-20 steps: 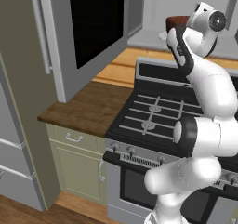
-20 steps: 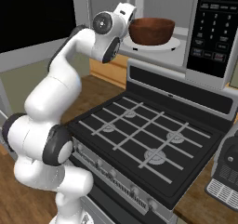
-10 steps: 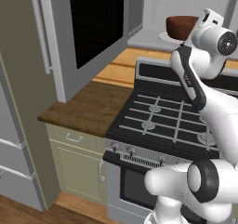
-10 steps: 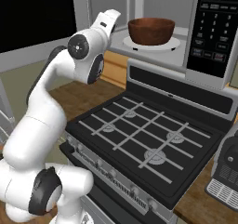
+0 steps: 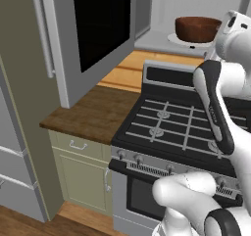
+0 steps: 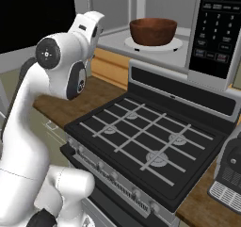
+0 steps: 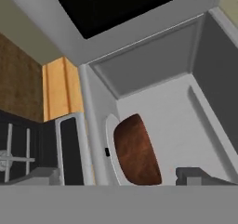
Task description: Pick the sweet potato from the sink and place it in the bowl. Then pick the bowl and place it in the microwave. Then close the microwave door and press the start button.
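The dark reddish-brown bowl (image 5: 197, 28) stands on the white turntable plate (image 6: 153, 44) inside the open microwave (image 7: 162, 90). The same bowl (image 7: 137, 151) appears in the hand view, lying beyond my gripper (image 7: 122, 176), whose fingertips (image 7: 44, 175) stand wide apart with nothing between them. The gripper is open and drawn back clear of the bowl. The microwave door (image 5: 98, 34) hangs swung open to the left, its black glass facing the room. The sweet potato is hidden and the sink is out of view.
Below the microwave sits a black stove (image 5: 181, 127) with grated burners. A wooden counter (image 5: 93, 112) over pale green cabinets (image 5: 81, 171) lies left of it. The microwave's button panel (image 6: 216, 28) is at right, above a dark appliance (image 6: 230, 174) on the counter.
My hand has pulled back out of the microwave, away from the bowl. The bowl stays on the turntable plate. The jaws stay open.
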